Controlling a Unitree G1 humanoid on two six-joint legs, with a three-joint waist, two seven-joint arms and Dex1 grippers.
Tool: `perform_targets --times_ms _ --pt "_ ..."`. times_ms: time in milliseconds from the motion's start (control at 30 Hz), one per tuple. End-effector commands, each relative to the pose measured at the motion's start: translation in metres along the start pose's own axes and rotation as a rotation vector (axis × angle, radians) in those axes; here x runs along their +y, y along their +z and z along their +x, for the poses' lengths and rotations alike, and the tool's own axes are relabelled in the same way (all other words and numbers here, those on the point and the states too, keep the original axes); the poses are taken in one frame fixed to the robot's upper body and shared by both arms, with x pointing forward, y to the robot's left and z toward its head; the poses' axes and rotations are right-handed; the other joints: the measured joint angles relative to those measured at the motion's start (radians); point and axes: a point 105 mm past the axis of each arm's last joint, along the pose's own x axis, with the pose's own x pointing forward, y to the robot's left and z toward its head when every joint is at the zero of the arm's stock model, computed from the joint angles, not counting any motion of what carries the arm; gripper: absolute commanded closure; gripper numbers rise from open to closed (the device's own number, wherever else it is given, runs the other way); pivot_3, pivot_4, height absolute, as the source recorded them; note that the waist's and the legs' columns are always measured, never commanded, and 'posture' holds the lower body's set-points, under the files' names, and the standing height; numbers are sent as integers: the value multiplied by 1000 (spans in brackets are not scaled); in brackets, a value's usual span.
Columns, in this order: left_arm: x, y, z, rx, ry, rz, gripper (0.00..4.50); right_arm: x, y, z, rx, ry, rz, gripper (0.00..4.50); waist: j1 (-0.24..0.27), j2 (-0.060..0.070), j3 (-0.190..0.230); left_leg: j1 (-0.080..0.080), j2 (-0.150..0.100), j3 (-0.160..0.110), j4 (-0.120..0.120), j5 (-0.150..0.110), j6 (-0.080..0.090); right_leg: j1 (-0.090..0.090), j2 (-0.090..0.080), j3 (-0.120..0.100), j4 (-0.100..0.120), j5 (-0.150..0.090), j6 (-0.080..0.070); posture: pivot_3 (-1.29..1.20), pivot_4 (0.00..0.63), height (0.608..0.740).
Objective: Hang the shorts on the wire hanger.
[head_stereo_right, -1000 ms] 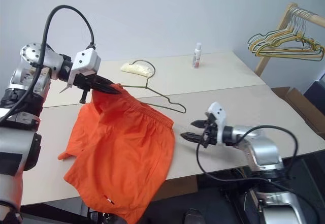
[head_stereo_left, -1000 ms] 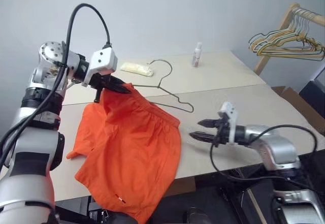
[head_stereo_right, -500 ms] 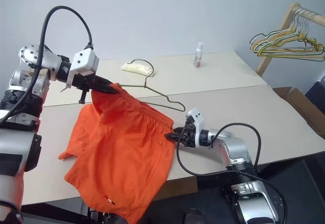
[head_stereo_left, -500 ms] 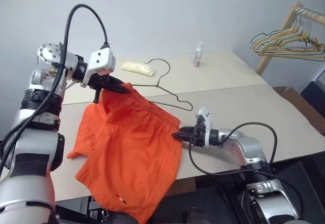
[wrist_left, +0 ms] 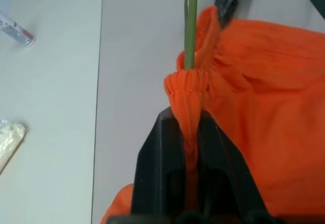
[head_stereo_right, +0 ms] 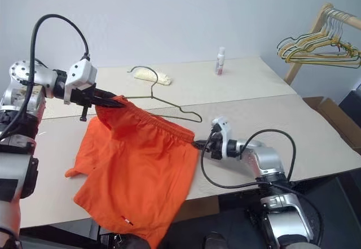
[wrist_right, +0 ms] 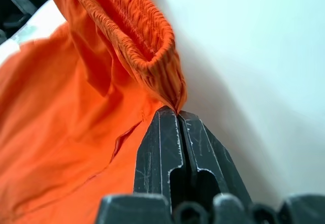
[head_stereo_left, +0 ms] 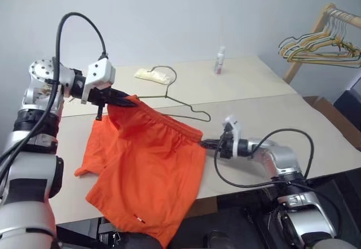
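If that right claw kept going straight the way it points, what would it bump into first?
The shorts: the right gripper is already shut on the waistband's corner, so going straight on would just push further into the orange fabric, towards the left gripper, as far as depth shows.

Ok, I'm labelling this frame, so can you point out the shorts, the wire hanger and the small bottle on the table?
shorts (head_stereo_left: 152,164): left eye view, middle of the orange fabric.
wire hanger (head_stereo_left: 194,111): left eye view, bare wire by its lower corner.
small bottle (head_stereo_right: 219,61): right eye view, its body.
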Motion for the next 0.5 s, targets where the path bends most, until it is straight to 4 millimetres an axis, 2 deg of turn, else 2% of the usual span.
perform_targets --times_ms 33,167,333,500 --pt "1 16 -14 -36 16 67 4500 -6 22 -26 -31 14 -70 4478 6 0 0 0 0 0 0 0 1 0 0 0 0 0 0 220 0 740" --pt "0 21 -14 -71 5 61 4500 -11 26 -40 5 9 -113 4478 9 0 0 0 0 0 0 -1 1 1 0 -1 -1 0 0 217 0 740" --pt "-2 13 -9 -33 -10 58 4500 -18 28 -55 45 -2 -154 4478 8 0 0 0 0 0 0 -1 1 1 0 0 0 0 0 215 0 740" --pt "1 6 -8 -1 7 42 4500 -16 29 -65 77 2 -232 4478 8 0 0 0 0 1 0 0 1 1 0 0 -1 0 0 210 0 740"
